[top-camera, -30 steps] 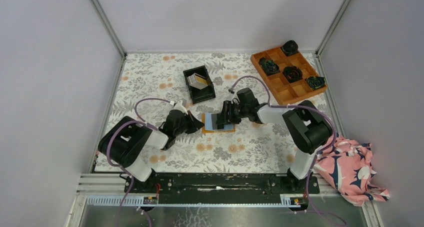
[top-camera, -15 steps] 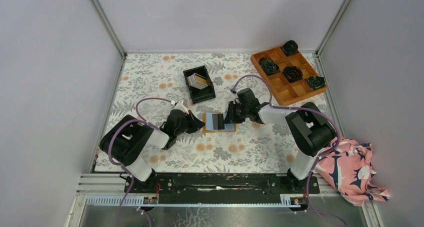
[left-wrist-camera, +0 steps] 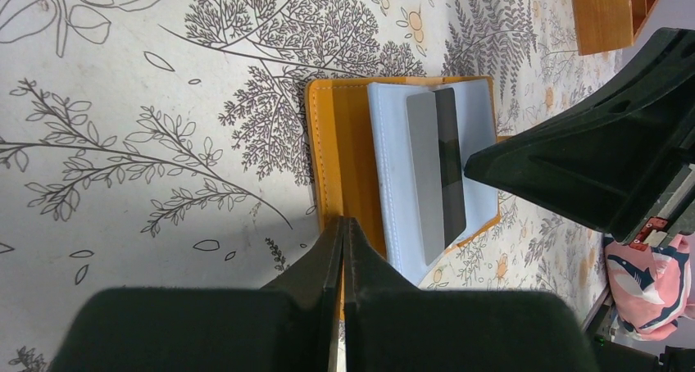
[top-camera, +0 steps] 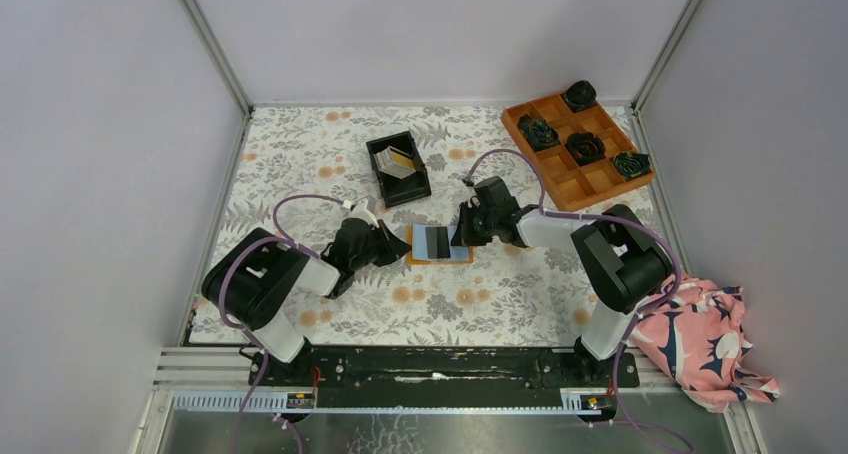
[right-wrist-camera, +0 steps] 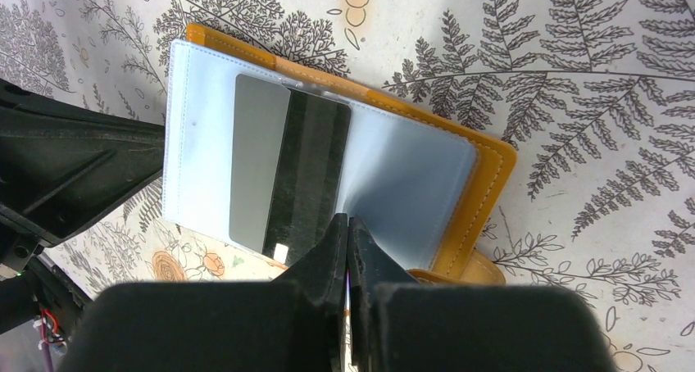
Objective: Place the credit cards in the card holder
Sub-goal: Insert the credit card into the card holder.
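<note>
**One card on the holder, the rest waiting in the bin**

Starting at the left of the overhead view, the left gripper [left-wrist-camera: 342, 237] has its fingers pressed fully together. It isn't carrying anything. Its tips sit right at the orange edge of the card holder [left-wrist-camera: 344, 142], maybe pinning it flat, but the wrist view doesn't show whether it's actually pressing down.

A bit up and to the right of that, the black bin [top-camera: 378, 169] has a loose stack of credit cards [top-camera: 400, 161] in it. So most of the job hasn't been done.

The card holder lies open in the middle of the frame, blue pockets facing up, between the two grippers. A grey card [right-wrist-camera: 287, 167] with a dark stripe lies on the blue inside. It looks at least partly under the clear pocket, though it's hard to say if it's pushed all the way home.

Just right of that, the right gripper [right-wrist-camera: 348, 233] is closed tight too, with nothing in it. Its tips are at the card's near edge.

Progress guess: one card is placed or nearly placed. What's left is probably seating this one properly, then going back to the bin for the others.
</note>
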Tool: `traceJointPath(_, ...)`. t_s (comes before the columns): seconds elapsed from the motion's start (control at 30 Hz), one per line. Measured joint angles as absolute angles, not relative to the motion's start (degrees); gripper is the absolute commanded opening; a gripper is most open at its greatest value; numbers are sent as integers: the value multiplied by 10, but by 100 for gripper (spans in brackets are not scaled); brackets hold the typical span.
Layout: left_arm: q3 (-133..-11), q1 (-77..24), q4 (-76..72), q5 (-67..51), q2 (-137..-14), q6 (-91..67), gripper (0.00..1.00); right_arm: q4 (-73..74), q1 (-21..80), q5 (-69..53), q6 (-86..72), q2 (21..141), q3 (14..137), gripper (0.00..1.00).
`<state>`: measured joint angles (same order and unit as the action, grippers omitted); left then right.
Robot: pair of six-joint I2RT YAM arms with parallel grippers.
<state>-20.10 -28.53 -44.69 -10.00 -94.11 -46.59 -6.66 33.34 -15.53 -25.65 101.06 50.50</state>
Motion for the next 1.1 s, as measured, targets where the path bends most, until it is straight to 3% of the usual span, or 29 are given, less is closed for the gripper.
traceJointPath(1.1,-208,-292,-481,-100,-968,-469,0,-177,346,-201,-329,1034,473,0)
